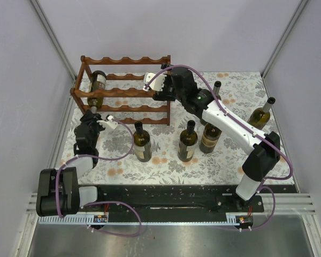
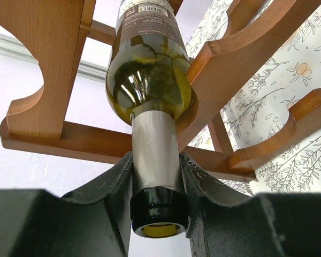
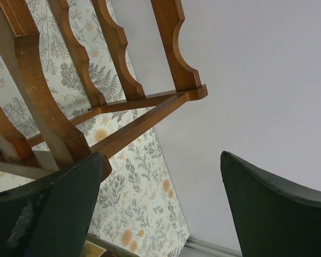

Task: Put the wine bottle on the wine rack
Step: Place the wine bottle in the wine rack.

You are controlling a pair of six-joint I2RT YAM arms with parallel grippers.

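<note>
Firmly, left end effector (image 2: 157, 193) pinching wine bottle (image 2: 150, 85) neck, bottle on wine rack (image 2: 43, 80) — right end effector (image 3: 160, 206) agape

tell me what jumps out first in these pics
A bottle lies in the left end of the wooden rack, its neck clamped by the left tool. The right tool hangs wide open at the rack's right end, holding nothing. Several spare bottles stand upright on the floral table in front.
</note>
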